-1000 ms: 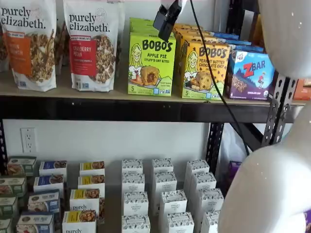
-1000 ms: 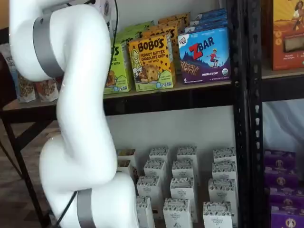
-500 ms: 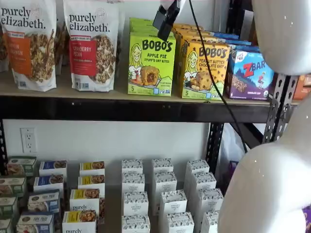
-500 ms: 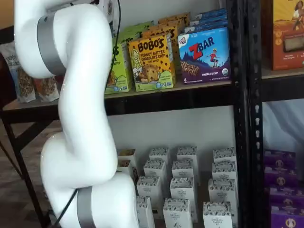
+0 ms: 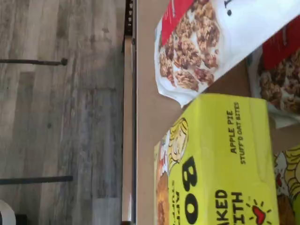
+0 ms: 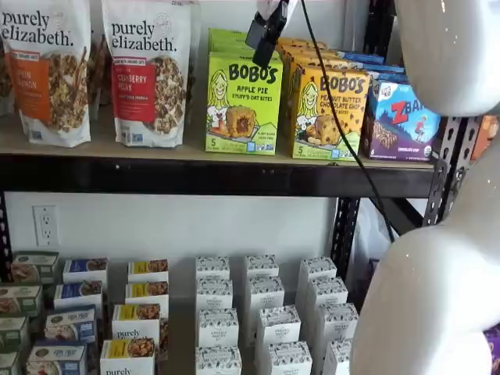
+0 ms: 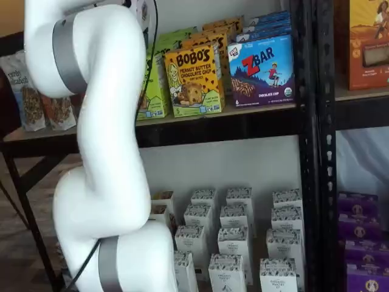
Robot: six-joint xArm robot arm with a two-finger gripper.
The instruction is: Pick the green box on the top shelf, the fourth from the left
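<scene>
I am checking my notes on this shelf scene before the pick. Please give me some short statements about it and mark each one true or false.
1. The green box stands upright on the top shelf. True.
2. The claw is closed on the green box. False: in a shelf view it hangs above the box and holds nothing.
3. A yellow-orange Bobo's box stands directly beside the green box. True.
4. The granola bags lie flat on the lower level. False: they stand on the top shelf, on the green box's other side.
5. The blue ZBar box stands between the two Bobo's boxes. False: it stands beyond the yellow-orange one.
</scene>
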